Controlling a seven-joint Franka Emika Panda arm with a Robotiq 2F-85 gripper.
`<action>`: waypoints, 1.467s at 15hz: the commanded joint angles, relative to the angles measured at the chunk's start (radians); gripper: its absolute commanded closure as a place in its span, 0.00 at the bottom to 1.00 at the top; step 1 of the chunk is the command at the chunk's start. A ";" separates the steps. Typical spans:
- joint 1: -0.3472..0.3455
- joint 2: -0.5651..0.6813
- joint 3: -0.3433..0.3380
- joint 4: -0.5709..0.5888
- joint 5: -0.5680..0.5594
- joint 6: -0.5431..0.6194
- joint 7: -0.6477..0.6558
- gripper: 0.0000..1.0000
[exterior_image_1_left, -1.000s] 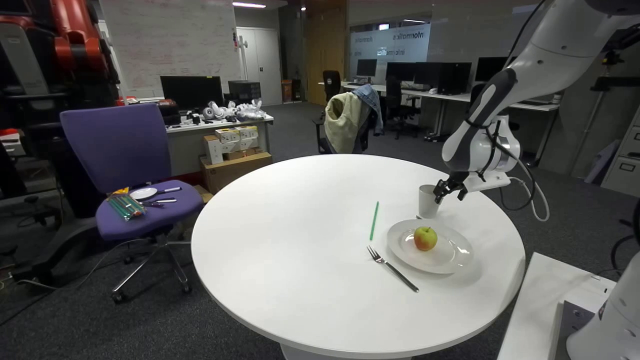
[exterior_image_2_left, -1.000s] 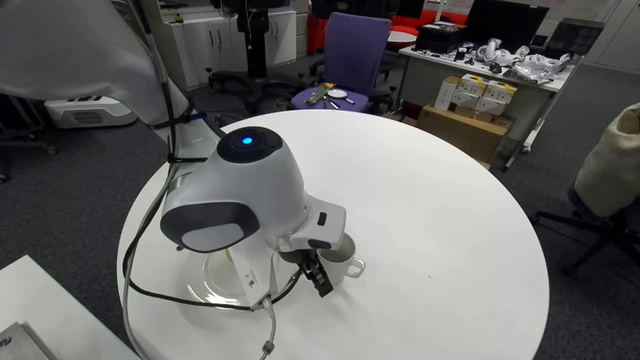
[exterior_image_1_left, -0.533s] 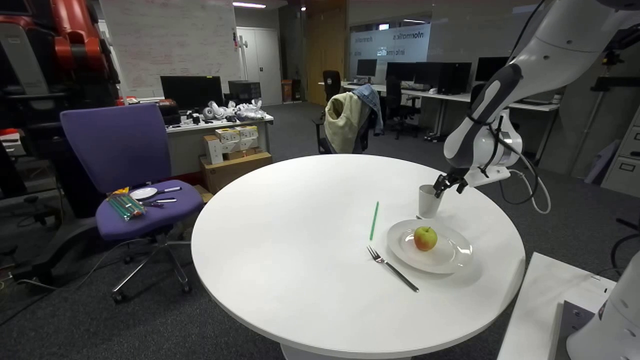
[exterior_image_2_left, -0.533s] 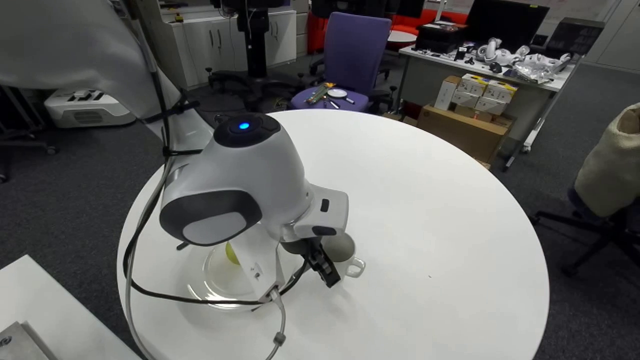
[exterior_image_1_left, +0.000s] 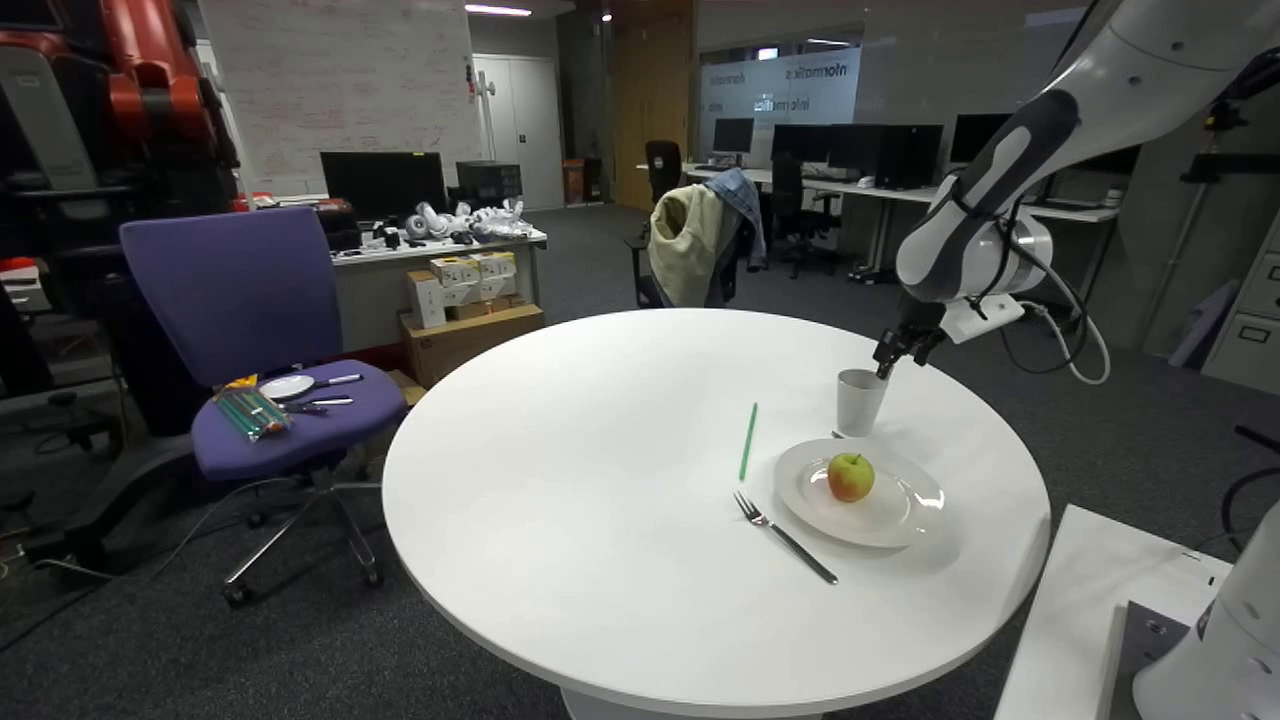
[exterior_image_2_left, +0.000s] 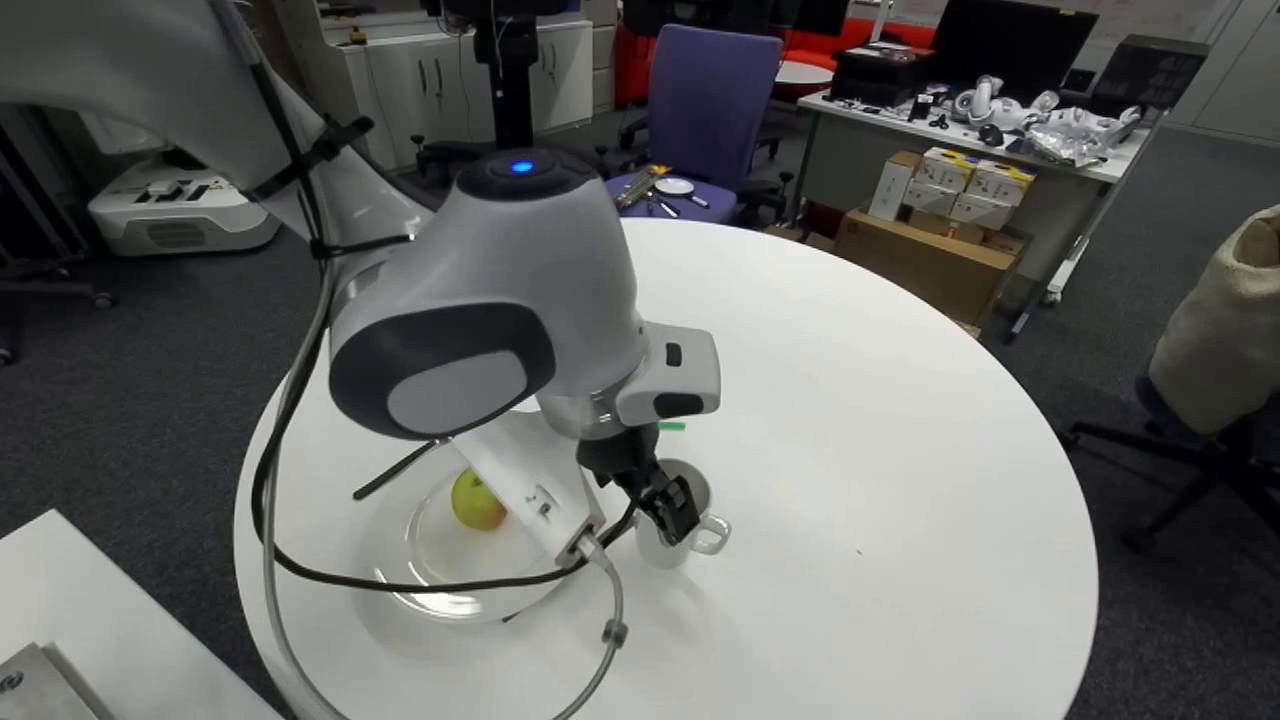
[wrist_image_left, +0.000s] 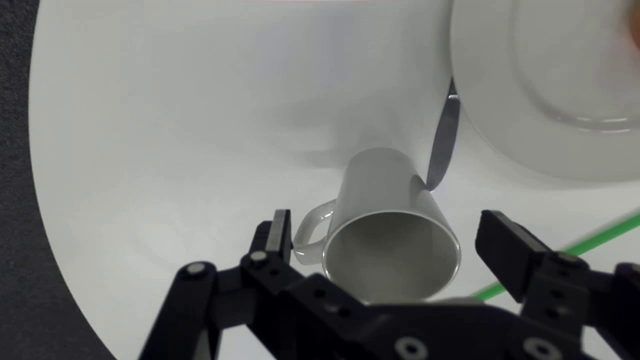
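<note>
Higher than a second ago, the claw (wrist_image_left: 390, 235) hangs over the white mug (exterior_image_1_left: 857, 405), which keeps its place, upright on the round white worktop (exterior_image_1_left: 560, 500). Its jaws stand wide apart with nothing in their hold; the wrist view shows the mug between them, contact unclear. Judged from this, no lift is under way, and whether a grip is still to be made or is over with cannot be told. Beside the mug, a table knife (wrist_image_left: 444, 145) reaches the edge of the white plate (exterior_image_1_left: 897, 515), where the apple (exterior_image_1_left: 851, 477) already sits. Farther out lie a fork (exterior_image_1_left: 790, 543) and a slim green stick (exterior_image_1_left: 749, 441), both untouched.
</note>
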 joint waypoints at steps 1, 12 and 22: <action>0.018 -0.029 -0.030 0.102 -0.097 -0.214 -0.057 0.00; 0.030 0.159 -0.035 0.393 -0.346 -0.233 -0.104 0.00; -0.009 0.296 0.069 0.457 -0.187 -0.331 -0.383 0.00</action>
